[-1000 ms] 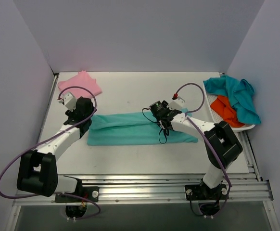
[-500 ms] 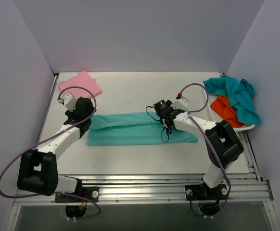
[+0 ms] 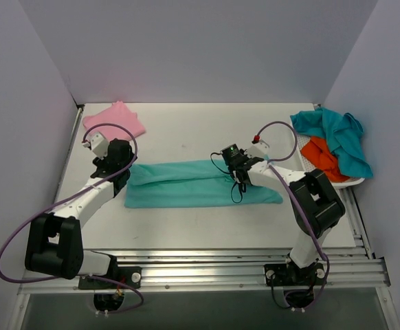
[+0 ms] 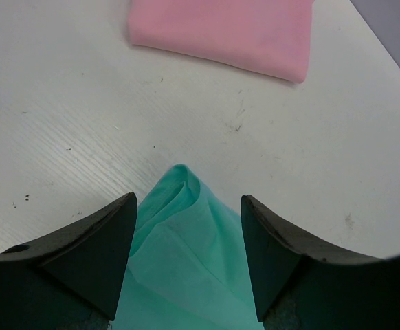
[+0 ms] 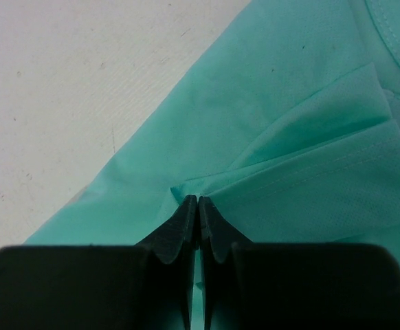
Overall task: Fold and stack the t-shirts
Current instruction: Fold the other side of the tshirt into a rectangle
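- At the middle of the tabletop, a little toward the near edge: sea-green t-shirt [image 3: 179, 185] lies flat as a long band running left to right, folded lengthwise.
- Band's left end narrows to a layered corner. Its right end stops short of the right edge, near the tray [image 3: 354, 183].
- Right gripper [image 5: 198, 214] is in from the band's far edge, right of centre. Fingers are pressed together, pinching a small raised fold of the sea-green cloth. In the wrist view, hemmed layers fan out to the right of the pinch.
- Left gripper [image 4: 186, 237] is at the band's far-left corner. Fingers [image 4: 90, 254] are spread apart and the cloth corner lies between them, not clamped.
- Pink t-shirt [image 3: 114, 121] is folded flat in the far-left corner, well apart from the green band. White tabletop [image 3: 186, 134] shows between the two.
- Teal t-shirt [image 3: 337, 134] and orange t-shirt [image 3: 324, 158] are bunched, unfolded, on the tray at the right edge. The teal one drapes over the tray's far rim and the orange one is partly under it.
- Room: a wide strip of tabletop shows beyond the band, from the pink shirt across to the tray. A narrower strip shows between the band and the near edge.
- Side walls [image 3: 28, 137] stand close along the left and right edges, and the tray takes up the far-right corner.
- Purple cables [image 3: 110, 129] loop off both wrists, above the cloth.
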Controlling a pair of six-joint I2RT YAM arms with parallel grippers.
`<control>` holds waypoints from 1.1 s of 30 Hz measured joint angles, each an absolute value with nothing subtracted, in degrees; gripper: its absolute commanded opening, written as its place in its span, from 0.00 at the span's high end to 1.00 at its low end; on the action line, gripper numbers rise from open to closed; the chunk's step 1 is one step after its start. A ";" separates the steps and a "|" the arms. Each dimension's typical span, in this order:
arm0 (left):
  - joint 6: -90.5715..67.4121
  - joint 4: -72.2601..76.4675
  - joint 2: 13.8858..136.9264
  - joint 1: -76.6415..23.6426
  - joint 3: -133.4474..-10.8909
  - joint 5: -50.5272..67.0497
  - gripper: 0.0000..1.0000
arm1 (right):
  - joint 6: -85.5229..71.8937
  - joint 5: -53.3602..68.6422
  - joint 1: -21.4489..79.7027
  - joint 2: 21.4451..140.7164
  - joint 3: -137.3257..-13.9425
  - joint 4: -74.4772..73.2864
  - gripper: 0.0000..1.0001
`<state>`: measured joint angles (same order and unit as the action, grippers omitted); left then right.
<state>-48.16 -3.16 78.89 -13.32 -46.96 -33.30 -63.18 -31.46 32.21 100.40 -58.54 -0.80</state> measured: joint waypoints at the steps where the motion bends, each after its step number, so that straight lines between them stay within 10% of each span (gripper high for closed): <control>1: -48.16 -3.16 78.98 -13.32 -46.96 -33.23 0.29 | -63.13 -31.42 32.21 100.40 -58.54 -0.67 1.00; 33: -48.16 -1.23 79.50 -13.32 -46.30 -31.83 0.30 | -66.67 -32.38 37.32 87.46 -48.03 -4.40 1.00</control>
<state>-48.16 -1.23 79.50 -13.32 -46.30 -31.83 -66.67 -32.38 37.32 87.46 -48.03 -4.40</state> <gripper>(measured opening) 0.705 0.003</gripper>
